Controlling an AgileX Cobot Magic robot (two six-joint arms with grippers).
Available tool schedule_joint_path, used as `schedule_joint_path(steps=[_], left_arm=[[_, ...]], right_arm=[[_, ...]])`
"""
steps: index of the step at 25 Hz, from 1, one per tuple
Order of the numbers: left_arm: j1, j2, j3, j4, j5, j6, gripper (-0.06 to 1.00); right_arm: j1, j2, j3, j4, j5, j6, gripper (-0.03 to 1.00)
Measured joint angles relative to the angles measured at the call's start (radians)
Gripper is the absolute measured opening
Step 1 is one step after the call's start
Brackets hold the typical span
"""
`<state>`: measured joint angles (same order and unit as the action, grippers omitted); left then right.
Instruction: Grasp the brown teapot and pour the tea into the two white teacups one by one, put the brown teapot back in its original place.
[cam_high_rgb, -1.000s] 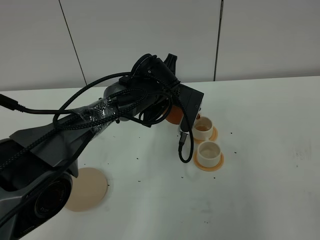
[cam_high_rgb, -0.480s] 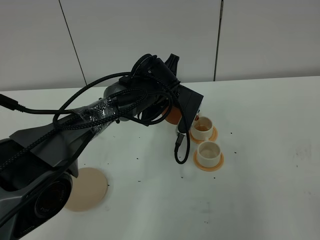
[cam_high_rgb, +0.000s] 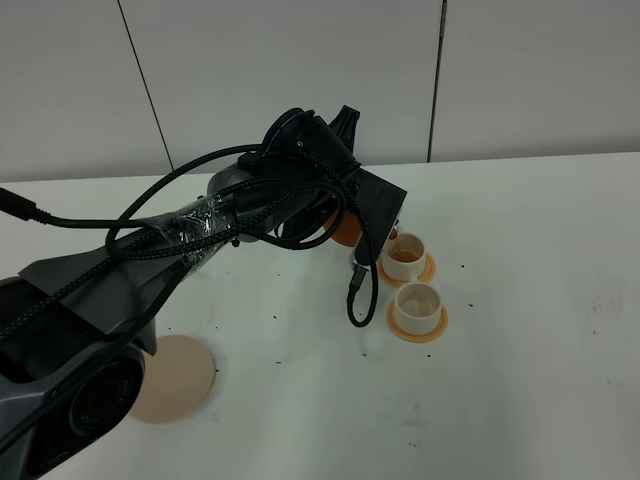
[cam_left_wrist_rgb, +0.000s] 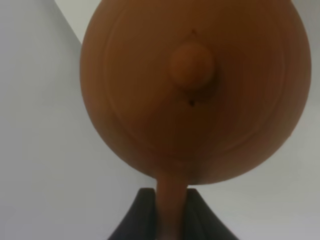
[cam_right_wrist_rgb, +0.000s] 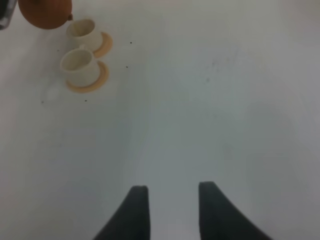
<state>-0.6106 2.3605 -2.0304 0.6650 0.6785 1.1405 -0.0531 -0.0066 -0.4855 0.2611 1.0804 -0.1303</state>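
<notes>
I count one teapot (cam_left_wrist_rgb: 190, 95), two white cups, two orange saucers (cam_high_rgb: 415, 331) and one beige coaster (cam_high_rgb: 178, 378). The teapot is round and reddish-brown with a small lid knob (cam_left_wrist_rgb: 192, 66), held at ten o'clock from the far cup (cam_high_rgb: 403, 266). The near cup (cam_high_rgb: 419, 305) sits beside that one. My left gripper (cam_left_wrist_rgb: 170, 212) pinches the teapot's handle (cam_left_wrist_rgb: 169, 200). My right gripper (cam_right_wrist_rgb: 172, 205) gapes empty.

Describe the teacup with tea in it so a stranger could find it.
On the white table, right of the black arm, two orange saucers each carry a white cup. Pick the farther teacup, beside the brown teapot the arm holds; it holds dark tea, while the nearer cup looks empty.
</notes>
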Motion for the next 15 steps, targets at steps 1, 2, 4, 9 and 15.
schedule_joint_path(steps=[1, 2, 4, 9, 15], left_arm=[[0.000, 0.000, 0.000, 0.000, -0.001, 0.001, 0.17], [0.000, 0.000, 0.000, 0.000, -0.002, 0.002, 0.17], [0.000, 0.000, 0.000, 0.000, -0.007, 0.003, 0.17], [0.000, 0.000, 0.000, 0.000, -0.017, 0.004, 0.17], [0.000, 0.000, 0.000, 0.000, -0.020, 0.004, 0.17]], right_arm=[[0.000, 0.000, 0.000, 0.000, 0.000, 0.000, 0.24], [0.000, 0.000, 0.000, 0.000, 0.000, 0.000, 0.24], [0.000, 0.000, 0.000, 0.000, 0.000, 0.000, 0.24], [0.000, 0.000, 0.000, 0.000, 0.000, 0.000, 0.24], [0.000, 0.000, 0.000, 0.000, 0.000, 0.000, 0.24]])
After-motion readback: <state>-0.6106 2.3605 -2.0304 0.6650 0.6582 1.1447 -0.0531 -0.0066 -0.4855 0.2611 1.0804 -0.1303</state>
